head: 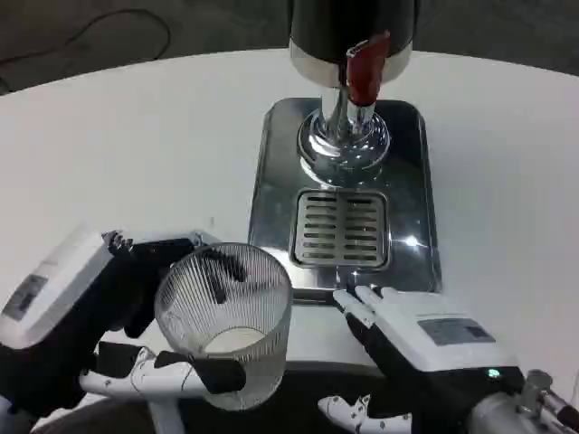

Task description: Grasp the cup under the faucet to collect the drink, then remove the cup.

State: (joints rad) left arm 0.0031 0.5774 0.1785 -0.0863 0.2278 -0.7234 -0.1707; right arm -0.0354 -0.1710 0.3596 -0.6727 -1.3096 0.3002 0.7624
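Left hand (86,312) grips the upright cup (226,316) near the table's (109,154) front edge, faucet (366,68) well ahead and rightward, while right hand (416,339) rests empty, fingers loosely spread.

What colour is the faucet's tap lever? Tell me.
Red. The tap lever stands out against the chrome faucet in the head view.

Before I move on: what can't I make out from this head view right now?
- Dispenser: its upper body is cut off by the top edge.
- Spout outlet: hidden behind the red tap handle.
- Right hand: lower fingers cut by the bottom edge.
- Left hand: its fingers behind the ribbed clear cup show only blurred through the wall.
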